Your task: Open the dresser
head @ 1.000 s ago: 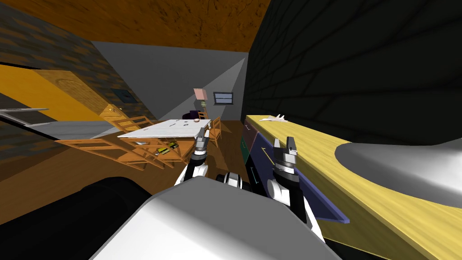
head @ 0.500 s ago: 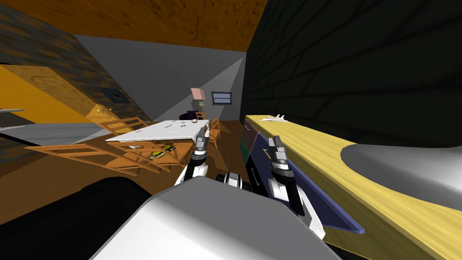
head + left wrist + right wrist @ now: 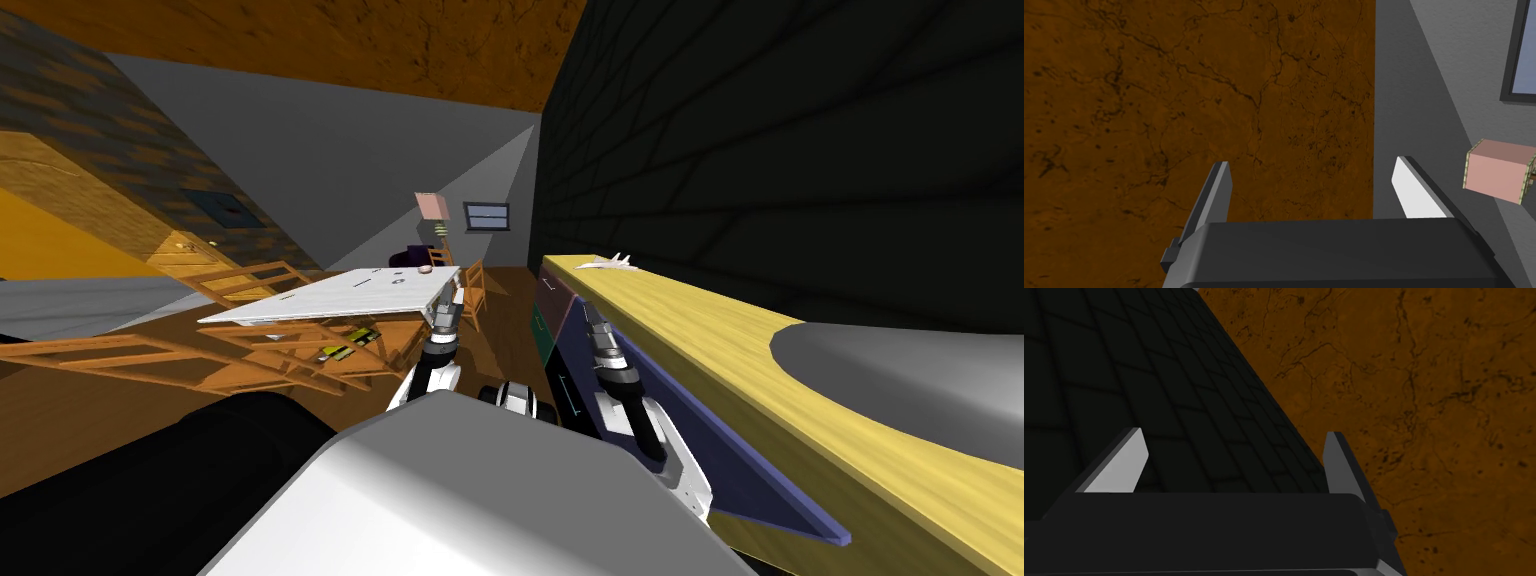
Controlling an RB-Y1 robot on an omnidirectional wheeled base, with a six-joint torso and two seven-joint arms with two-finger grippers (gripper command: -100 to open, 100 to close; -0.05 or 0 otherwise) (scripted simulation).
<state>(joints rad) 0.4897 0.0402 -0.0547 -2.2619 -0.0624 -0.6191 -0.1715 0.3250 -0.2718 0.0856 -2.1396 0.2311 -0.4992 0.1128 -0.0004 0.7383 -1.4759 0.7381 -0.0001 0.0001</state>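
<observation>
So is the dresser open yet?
Not that I can see. Done: the right gripper is up at the dark blue front of the dresser. In hand: its fingers stand open, gripping nothing. Left: catch a handle and pull. The left gripper hangs open near the white table.

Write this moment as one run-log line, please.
task: open dresser | right claw: open, by dresser front, grips nothing | left claw: open, apart from dresser
</observation>
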